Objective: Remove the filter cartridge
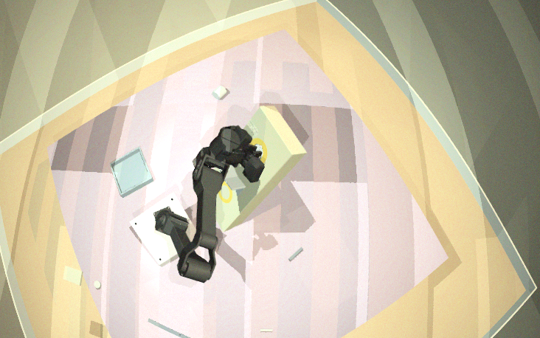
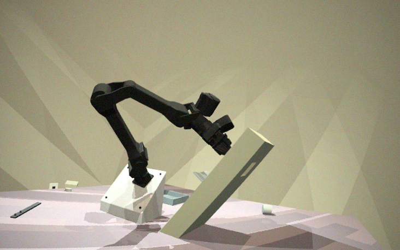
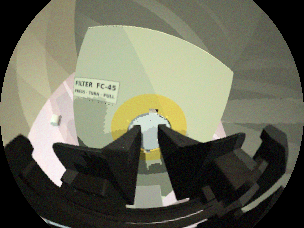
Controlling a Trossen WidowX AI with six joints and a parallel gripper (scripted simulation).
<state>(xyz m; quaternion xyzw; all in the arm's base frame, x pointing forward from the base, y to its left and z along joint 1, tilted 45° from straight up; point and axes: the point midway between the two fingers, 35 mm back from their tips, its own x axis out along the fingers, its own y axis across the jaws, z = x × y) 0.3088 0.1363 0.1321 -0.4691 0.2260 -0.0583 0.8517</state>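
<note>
The round white filter cartridge (image 3: 150,121) sits in the sloped pale green service panel (image 1: 284,139) (image 2: 218,182) (image 3: 165,60), inside a yellow ring (image 3: 120,122). A small light and dark mark (image 3: 154,110) shows at the cartridge's upper edge. My gripper (image 1: 257,153) (image 2: 226,152) (image 3: 148,126) is shut on the cartridge at its face, fingers narrowly apart. The fingertips cover the slots, so their depth is hidden. I cannot tell whether the cartridge stands proud of the panel. The blue-grey tray (image 1: 138,188) (image 2: 176,201) stands on the table, away from the gripper, with nothing visible inside.
A grey block (image 1: 234,179) (image 2: 201,175) juts from the panel's face below the gripper, near a second yellow ring (image 1: 226,201). A white cylinder (image 1: 219,92) (image 2: 266,209) (image 3: 55,120) lies beyond the panel. A small grey bar (image 1: 296,254) lies on the table behind the panel.
</note>
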